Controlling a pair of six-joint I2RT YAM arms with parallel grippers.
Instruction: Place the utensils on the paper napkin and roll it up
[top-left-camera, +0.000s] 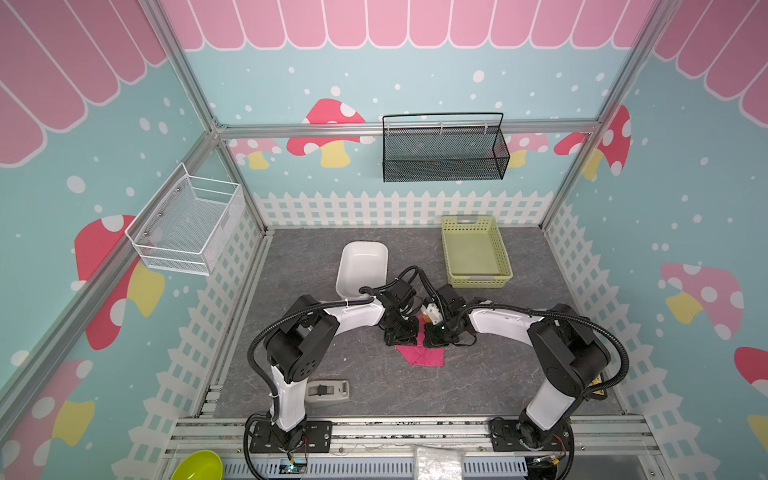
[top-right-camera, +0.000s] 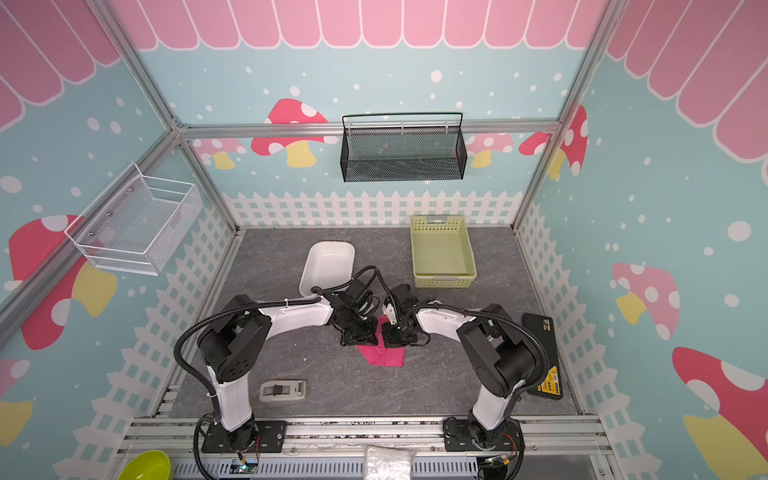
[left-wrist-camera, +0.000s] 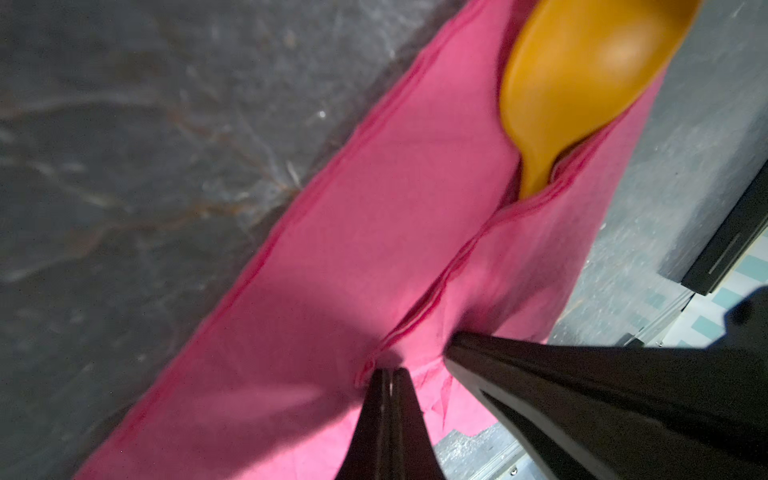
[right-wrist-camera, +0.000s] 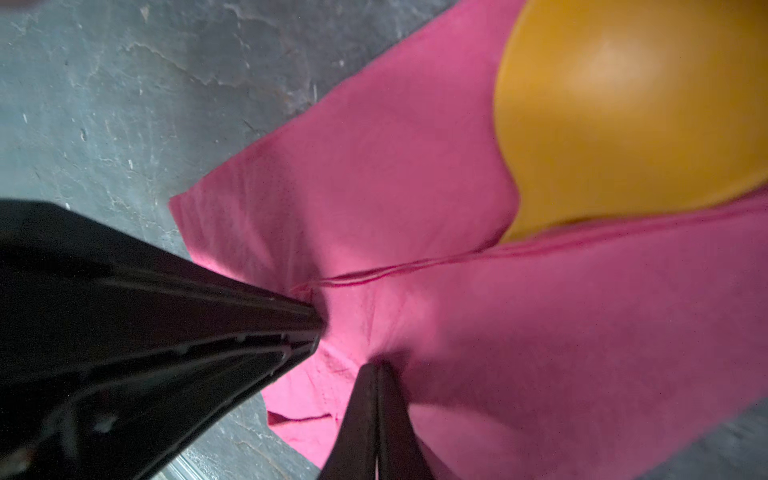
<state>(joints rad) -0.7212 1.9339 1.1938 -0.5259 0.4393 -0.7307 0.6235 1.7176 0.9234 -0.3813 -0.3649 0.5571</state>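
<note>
The magenta paper napkin (top-left-camera: 419, 356) (top-right-camera: 382, 356) lies mid-table, folded over itself, and is partly covered by both grippers. In the wrist views the napkin (left-wrist-camera: 374, 249) (right-wrist-camera: 415, 187) wraps the orange spoon (left-wrist-camera: 582, 70) (right-wrist-camera: 623, 116), so that only the bowl sticks out. The handle is hidden. My left gripper (top-left-camera: 408, 341) (top-right-camera: 365, 340) (left-wrist-camera: 390, 370) is shut, and its tip pinches a puckered fold of napkin. My right gripper (top-left-camera: 429, 343) (top-right-camera: 390, 343) (right-wrist-camera: 376, 364) is shut on the napkin too, right beside the left one, with the tips nearly touching.
A white tub (top-left-camera: 361, 266) sits just behind the left arm, and a green plastic basket (top-left-camera: 476, 253) stands at the back right. A grey device (top-left-camera: 328, 392) lies front left. A black slab (top-right-camera: 544, 357) lies by the right wall. Wire baskets hang on the walls.
</note>
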